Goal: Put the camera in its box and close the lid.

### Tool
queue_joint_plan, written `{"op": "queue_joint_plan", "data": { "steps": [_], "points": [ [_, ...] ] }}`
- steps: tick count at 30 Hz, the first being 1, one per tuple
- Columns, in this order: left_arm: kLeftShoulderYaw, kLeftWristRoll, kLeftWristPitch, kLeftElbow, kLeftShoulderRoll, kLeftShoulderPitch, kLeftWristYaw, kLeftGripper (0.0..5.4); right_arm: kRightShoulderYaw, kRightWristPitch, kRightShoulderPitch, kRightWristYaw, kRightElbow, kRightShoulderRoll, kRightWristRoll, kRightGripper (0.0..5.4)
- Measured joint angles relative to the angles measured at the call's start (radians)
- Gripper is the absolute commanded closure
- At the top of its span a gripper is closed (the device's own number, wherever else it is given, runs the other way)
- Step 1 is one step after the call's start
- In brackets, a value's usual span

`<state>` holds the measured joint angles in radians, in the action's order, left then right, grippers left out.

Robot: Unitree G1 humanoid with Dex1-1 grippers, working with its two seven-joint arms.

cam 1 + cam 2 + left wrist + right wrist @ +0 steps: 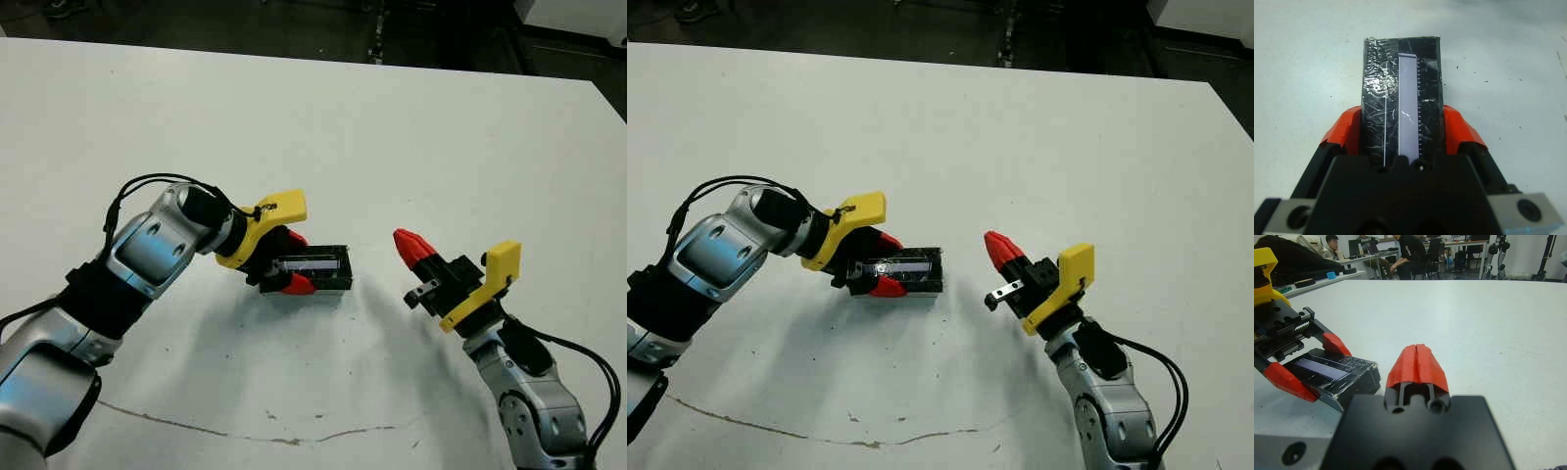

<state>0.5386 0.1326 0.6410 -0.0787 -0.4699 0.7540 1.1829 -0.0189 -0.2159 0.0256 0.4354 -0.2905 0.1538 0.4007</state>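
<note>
my left pincer (290, 262) pinches the box (315, 270) by its two long sides, the speckled lid (1402, 95) lying on top of it with its pale strip window facing up, so i cannot see what is inside. my right pincer (406, 244), fingertips pressed together, hovers above the table (392, 127) just right of the box

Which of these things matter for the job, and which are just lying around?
For the job: box with lid on, clamped in left gripper; right gripper, shut, empty; camera not visible.
Just about: scuff line on table; people beyond it.
</note>
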Motion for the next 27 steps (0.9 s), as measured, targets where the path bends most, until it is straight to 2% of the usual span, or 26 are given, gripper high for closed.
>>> {"op": "queue_joint_plan", "data": {
  "steps": [6, 9, 14, 21, 27],
  "points": [
    [0.003, -0.002, 0.059, 0.019, 0.003, 0.007, -0.005, 2.25, 0.0, 0.0, 0.0, 0.0, 0.0, 0.0, 0.0, 5.4],
    [0.007, -0.004, 0.097, 0.049, 0.005, 0.004, -0.028, 1.78, 0.0, 0.0, 0.001, 0.0, 0.0, 0.0, -0.002, 5.4],
    [0.033, -0.034, 0.009, 0.055, 0.027, -0.012, -0.043, 0.99, 0.0, 0.0, 0.002, 0.0, -0.001, 0.0, -0.002, 5.4],
    [0.042, -0.034, 0.013, 0.064, 0.044, -0.014, -0.042, 0.01, 0.0, 0.0, 0.003, -0.005, -0.009, 0.001, -0.004, 5.4],
    [0.043, -0.032, 0.014, 0.064, 0.045, -0.015, -0.039, 0.01, 0.0, 0.0, 0.003, -0.005, -0.009, 0.001, -0.001, 5.4]
  ]
}}
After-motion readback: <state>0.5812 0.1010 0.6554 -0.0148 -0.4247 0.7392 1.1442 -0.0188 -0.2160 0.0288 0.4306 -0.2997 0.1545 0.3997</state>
